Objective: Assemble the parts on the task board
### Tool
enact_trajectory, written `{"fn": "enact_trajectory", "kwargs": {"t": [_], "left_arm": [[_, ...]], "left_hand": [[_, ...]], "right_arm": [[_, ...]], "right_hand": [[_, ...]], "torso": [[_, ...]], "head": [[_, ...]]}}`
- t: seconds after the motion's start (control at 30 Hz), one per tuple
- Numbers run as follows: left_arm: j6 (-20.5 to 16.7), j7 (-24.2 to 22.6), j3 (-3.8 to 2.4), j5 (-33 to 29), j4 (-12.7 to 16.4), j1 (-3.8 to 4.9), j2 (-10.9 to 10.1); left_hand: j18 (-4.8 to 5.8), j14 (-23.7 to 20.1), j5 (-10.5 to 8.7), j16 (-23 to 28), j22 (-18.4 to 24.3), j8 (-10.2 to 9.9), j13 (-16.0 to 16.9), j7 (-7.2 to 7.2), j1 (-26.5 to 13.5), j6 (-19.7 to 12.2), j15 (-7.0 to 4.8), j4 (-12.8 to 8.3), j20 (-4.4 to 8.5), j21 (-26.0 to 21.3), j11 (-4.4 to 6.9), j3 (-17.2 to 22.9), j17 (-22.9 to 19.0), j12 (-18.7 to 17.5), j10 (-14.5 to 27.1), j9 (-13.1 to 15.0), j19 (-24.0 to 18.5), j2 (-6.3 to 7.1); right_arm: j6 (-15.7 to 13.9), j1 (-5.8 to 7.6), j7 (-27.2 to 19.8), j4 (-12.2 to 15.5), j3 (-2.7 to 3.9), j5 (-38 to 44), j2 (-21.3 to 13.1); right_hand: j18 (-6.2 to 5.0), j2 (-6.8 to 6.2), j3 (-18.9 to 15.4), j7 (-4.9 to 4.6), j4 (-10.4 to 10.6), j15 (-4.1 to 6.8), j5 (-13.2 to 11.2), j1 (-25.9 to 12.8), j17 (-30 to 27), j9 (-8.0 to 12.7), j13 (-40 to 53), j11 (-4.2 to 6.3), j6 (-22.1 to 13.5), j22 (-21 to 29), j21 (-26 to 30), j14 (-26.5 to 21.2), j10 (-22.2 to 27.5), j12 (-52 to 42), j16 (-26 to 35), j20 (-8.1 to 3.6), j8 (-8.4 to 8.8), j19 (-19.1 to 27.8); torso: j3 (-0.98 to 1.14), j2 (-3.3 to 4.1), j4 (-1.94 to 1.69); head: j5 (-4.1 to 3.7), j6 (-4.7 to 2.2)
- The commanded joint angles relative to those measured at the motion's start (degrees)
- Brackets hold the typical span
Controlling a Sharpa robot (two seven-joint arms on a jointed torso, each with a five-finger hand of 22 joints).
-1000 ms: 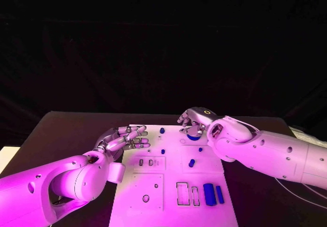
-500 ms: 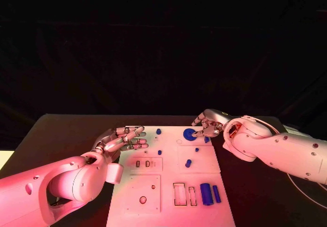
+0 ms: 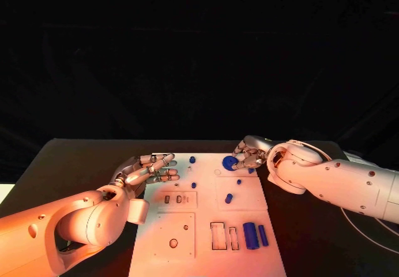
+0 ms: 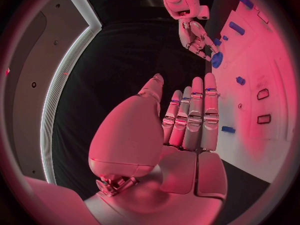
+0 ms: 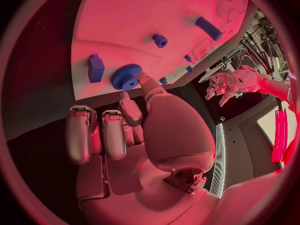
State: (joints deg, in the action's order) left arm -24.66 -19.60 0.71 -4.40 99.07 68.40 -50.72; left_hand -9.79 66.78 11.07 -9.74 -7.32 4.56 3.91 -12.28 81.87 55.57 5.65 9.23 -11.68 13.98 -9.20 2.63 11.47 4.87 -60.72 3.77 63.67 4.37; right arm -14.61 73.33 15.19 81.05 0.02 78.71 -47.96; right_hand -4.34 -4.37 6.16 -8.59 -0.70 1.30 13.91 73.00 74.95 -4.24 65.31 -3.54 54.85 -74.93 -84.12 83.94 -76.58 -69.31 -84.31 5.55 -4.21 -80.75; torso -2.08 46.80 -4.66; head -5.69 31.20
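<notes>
The white task board (image 3: 187,225) lies in the middle of the black table. A blue gear (image 3: 230,162) sits at the board's far right part, looking tilted. My right hand (image 3: 251,157) is just right of it and reaches for its rim with the thumb and a curled finger; the gear (image 5: 127,76) and that hand (image 5: 134,120) appear again in the right wrist view. My left hand (image 3: 151,170) hovers at the board's far left corner, fingers straight, holding nothing. From the left wrist, that hand (image 4: 187,120) points toward the gear (image 4: 216,60).
A small blue block (image 3: 252,170) lies by the gear. Small blue pieces (image 3: 192,159) (image 3: 229,198) dot the board's middle. Two blue cylinders (image 3: 250,235) lie near the front right beside rectangular slots (image 3: 218,235). Black table (image 3: 75,167) surrounds the board.
My right hand has drawn to the right, from over the gear to beside it. The gear has stayed at about the same spot. My left hand has barely moved.
</notes>
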Motion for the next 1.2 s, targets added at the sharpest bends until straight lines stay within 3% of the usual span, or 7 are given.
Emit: {"fn": "enact_trajectory", "kwargs": {"t": [0.03, 0.1, 0.3, 0.73, 0.97, 1.2], "left_arm": [[1.3, -0.1, -0.04, -0.1, 0.2, 0.06, 0.2], [1.3, -0.1, -0.04, -0.2, 0.3, 0.06, 0.2], [1.3, -0.1, -0.04, -0.2, 0.4, 0.05, 0.4], [1.3, -0.1, -0.04, -0.2, 0.2, 0.05, 0.4], [1.4, 0.0, -0.04, -0.2, 0.2, 0.05, 0.4], [1.4, 0.0, -0.04, -0.2, 0.1, 0.05, 0.4]], "left_hand": [[-0.43, 0.0, -0.24, 0.3, -0.1, -0.3, -0.1, -0.21, -0.1, 0.0, 0.24, -0.4, 0.15, 0.0, -0.04, 0.0, 0.1, -0.3, 0.2, 0.0, 0.4, -0.58], [-0.43, 0.0, -0.24, 0.3, -0.1, -0.3, -0.1, -0.21, -0.1, 0.0, 0.24, -0.4, 0.15, 0.0, -0.04, 0.0, 0.1, -0.3, 0.2, 0.0, 0.4, -0.58], [-0.43, 0.0, -0.24, 0.3, -0.1, -0.3, -0.1, -0.21, -0.1, 0.0, 0.24, -0.4, 0.15, 0.0, -0.04, 0.0, 0.1, -0.3, 0.2, 0.0, 0.4, -0.58], [-0.43, 0.0, -0.24, 0.3, -0.1, -0.3, 0.0, -0.20, -0.1, 0.0, 0.24, -0.4, 0.15, 0.0, -0.03, 0.0, 0.1, -0.3, 0.2, 0.0, 0.4, -0.59], [-0.43, 0.0, -0.24, 0.4, -0.1, -0.3, 0.0, -0.18, -0.1, 0.0, 0.24, -0.5, 0.15, 0.0, -0.03, 0.0, 0.1, -0.3, 0.2, 0.0, 0.4, -0.60], [-0.43, 0.0, -0.24, 0.4, -0.1, -0.3, 0.0, -0.18, -0.1, 0.0, 0.24, -0.5, 0.15, 0.0, -0.03, 0.0, 0.1, -0.3, 0.2, 0.0, 0.4, -0.60]], "right_arm": [[1.8, -0.03, 1.8, -0.7, 0.02, 0.9, 0.7], [1.8, -0.05, 2.2, -1.2, 0.01, 1.3, 1.2], [1.8, -0.19, 3.1, -2.5, 0.00, 3.1, 2.5], [2.1, -0.26, 3.8, -3.0, 0.00, 4.6, 3.2], [1.6, -0.33, 3.8, -2.3, 0.00, 7.1, 3.2], [-2.1, -0.49, 3.6, -0.6, -0.02, 11.5, 3.3]], "right_hand": [[1.19, 0.05, -0.4, -0.05, 0.0, -0.55, 0.3, 0.8, 4.2, 0.0, 1.0, 0.02, -0.2, -0.3, -0.2, 4.1, -0.6, -0.9, -0.3, -0.10, -0.43, -0.5], [1.20, 0.23, -0.4, -0.06, 0.0, -0.57, 0.5, 1.0, 4.3, 0.0, 1.3, 0.00, -0.2, -0.4, -0.3, 4.1, -0.7, -1.1, -0.4, -0.08, -0.49, -0.5], [1.20, 0.45, -0.4, -0.08, 0.1, -0.59, 0.6, 1.1, 4.3, -0.1, 1.7, -0.02, -0.1, -0.5, -0.3, 4.1, -0.8, -1.4, -0.4, -0.05, -0.54, -0.5], [1.25, 1.12, -0.3, -0.02, 0.3, -0.60, 0.4, 1.4, 4.7, -0.2, 3.2, 0.01, 0.5, -0.8, -0.5, 4.1, -1.3, -2.5, -0.7, 0.01, -0.95, -0.6], [1.48, 3.57, 2.4, 1.01, -0.8, 0.02, -5.2, 4.3, 5.7, -0.9, 6.2, 0.88, 4.8, -2.1, -1.1, 4.2, -2.7, -4.8, -1.2, -0.39, -3.09, -1.2], [1.69, 4.10, 3.7, 1.85, -1.0, 0.61, -5.3, 4.4, 6.3, -1.2, 7.6, 1.58, 7.1, -3.1, -1.5, 4.3, -3.6, -5.9, -1.4, -0.91, -3.93, -1.8]], "torso": [[-0.06, 0.01, 0.02], [-0.06, 0.03, -0.07], [-0.01, 0.00, -0.19], [0.04, 0.01, 0.07], [0.04, 0.01, 0.04], [0.02, 0.00, 0.01]], "head": [[0.06, -0.12], [0.22, -0.28], [0.44, 0.09], [0.70, 0.33], [0.78, 0.38], [0.57, 0.28]]}}
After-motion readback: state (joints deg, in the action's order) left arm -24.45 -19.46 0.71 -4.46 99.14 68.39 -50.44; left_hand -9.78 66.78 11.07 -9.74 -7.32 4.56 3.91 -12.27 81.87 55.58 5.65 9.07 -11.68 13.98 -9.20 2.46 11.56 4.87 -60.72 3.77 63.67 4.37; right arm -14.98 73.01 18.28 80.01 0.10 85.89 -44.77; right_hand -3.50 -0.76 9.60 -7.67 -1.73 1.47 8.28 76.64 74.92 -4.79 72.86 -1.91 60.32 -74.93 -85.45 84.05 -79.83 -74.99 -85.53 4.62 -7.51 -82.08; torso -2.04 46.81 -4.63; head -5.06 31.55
